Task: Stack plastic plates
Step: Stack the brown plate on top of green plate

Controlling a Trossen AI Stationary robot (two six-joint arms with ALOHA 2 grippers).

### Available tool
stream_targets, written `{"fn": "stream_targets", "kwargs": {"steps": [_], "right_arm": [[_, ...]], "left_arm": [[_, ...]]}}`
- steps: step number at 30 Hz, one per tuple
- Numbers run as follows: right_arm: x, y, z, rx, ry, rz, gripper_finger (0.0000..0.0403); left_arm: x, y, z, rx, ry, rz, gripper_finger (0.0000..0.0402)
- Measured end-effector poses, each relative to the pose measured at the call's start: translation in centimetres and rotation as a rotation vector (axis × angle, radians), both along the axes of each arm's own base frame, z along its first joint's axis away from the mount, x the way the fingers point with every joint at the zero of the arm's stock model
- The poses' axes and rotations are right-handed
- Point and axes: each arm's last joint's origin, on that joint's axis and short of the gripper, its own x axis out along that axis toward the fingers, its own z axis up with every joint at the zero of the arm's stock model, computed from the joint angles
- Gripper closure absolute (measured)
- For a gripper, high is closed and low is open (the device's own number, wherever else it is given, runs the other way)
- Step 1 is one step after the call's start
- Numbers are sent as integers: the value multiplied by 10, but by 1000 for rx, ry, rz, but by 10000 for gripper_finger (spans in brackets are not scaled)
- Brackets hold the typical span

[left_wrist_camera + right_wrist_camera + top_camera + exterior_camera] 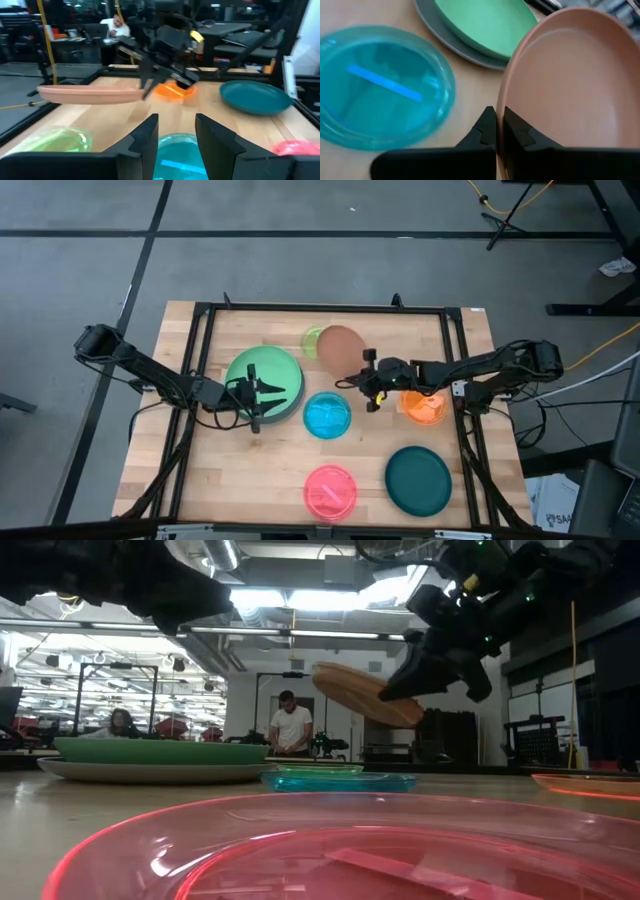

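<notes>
My right tool (372, 383) is clamped on the brown plate's (341, 346) rim, holding it lifted and tilted above the counter (270, 470), while my left tool (262, 401) hangs parted and empty over the green plate (262, 372).

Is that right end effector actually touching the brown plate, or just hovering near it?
Touching. In the right wrist view, the right end effector is shut on the brown plate's rim; the low view shows the plate lifted clear of the table, tilted.
</notes>
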Motion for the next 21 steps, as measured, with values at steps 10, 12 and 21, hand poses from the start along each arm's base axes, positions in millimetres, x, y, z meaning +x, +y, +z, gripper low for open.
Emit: {"fn": "stream_targets", "kwargs": {"steps": [10, 12, 21], "right_arm": [[43, 4, -9, 9, 14, 118, 402], [54, 8, -8, 11, 15, 161, 402], [99, 17, -1, -4, -7, 291, 402]], "left_arm": [[-1, 4, 7, -9, -58, 86, 278], [-2, 6, 9, -12, -68, 95, 278], [-13, 8, 24, 7, -129, 152, 278]]}}
